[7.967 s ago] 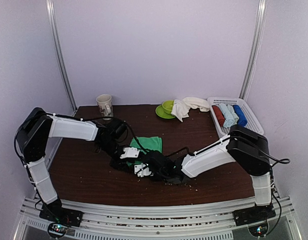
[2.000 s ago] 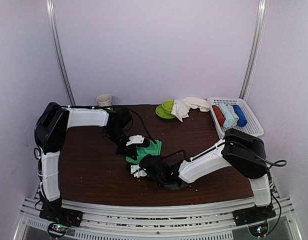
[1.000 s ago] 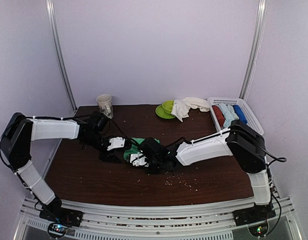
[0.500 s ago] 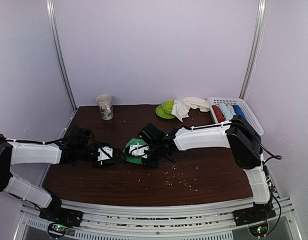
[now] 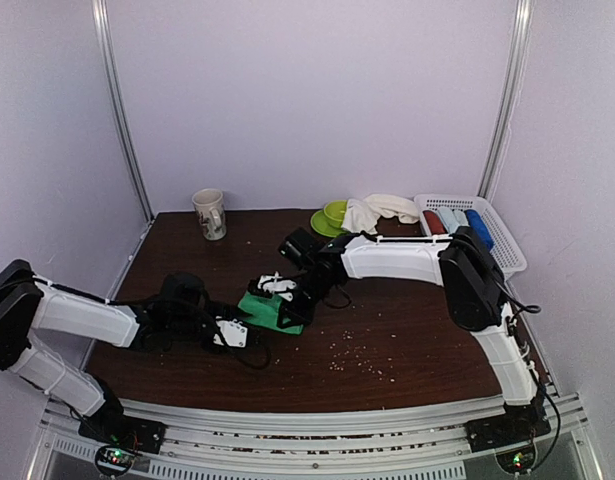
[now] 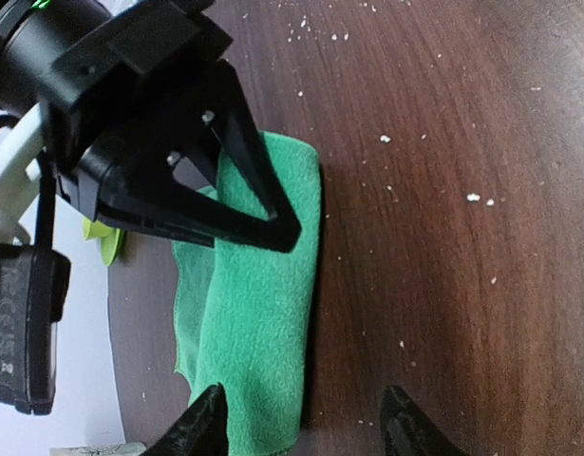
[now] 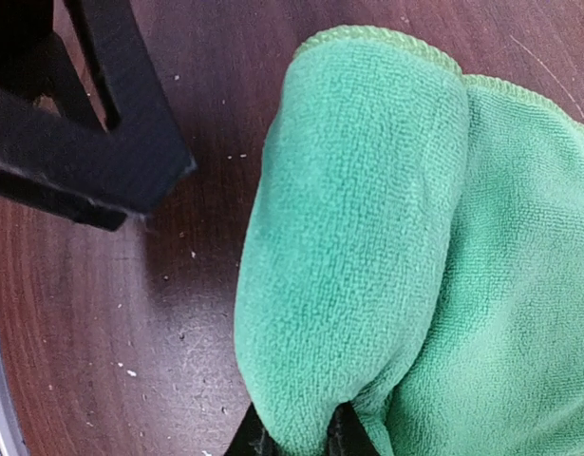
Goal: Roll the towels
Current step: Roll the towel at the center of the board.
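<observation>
Left end effector (image 6: 301,420) withdrawn, gaping; right end effector (image 7: 297,439) apparently pinching fuzzy green towel (image 7: 367,237).

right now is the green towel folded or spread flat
Folded over: the green towel shows a rounded, doubled edge in the right wrist view.

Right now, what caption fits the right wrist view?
Right gripper pinching a fold of the green towel on the table.

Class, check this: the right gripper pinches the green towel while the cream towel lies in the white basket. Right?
No. The top view shows the cream towel lying beside the green bowl, outside the basket. The right gripper does pinch the green towel.
</observation>
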You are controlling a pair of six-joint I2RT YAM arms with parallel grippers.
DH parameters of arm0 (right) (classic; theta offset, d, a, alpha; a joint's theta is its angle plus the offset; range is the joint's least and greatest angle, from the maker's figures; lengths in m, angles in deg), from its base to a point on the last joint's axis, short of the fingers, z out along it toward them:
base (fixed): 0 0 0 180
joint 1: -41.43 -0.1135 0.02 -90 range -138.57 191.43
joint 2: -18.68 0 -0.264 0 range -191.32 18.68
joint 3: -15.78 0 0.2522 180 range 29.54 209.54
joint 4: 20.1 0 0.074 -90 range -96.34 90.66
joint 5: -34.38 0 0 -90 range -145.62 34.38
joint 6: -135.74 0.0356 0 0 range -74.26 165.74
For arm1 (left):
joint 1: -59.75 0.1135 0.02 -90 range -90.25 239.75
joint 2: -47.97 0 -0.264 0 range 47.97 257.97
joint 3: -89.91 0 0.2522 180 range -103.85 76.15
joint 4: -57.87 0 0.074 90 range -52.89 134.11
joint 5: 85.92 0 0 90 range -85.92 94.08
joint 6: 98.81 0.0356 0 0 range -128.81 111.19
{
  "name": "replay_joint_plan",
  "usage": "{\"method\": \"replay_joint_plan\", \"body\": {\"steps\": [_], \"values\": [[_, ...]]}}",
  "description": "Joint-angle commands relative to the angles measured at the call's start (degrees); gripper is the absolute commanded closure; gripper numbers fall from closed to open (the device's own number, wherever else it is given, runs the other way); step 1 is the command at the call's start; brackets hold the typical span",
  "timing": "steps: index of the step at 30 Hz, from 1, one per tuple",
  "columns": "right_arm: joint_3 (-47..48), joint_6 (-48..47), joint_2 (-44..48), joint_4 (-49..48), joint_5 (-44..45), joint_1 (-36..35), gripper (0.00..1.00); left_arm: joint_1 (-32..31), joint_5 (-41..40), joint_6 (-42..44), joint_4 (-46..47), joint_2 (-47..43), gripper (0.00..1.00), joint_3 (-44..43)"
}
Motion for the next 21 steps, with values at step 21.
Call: {"method": "replay_joint_plan", "body": {"steps": [21], "values": [[6.8,0.6,-9.9,17.9,-15.3,1.5,0.88,-3.8,-14.6,0.7,17.7,12.4,0.67,-1.0]]}}
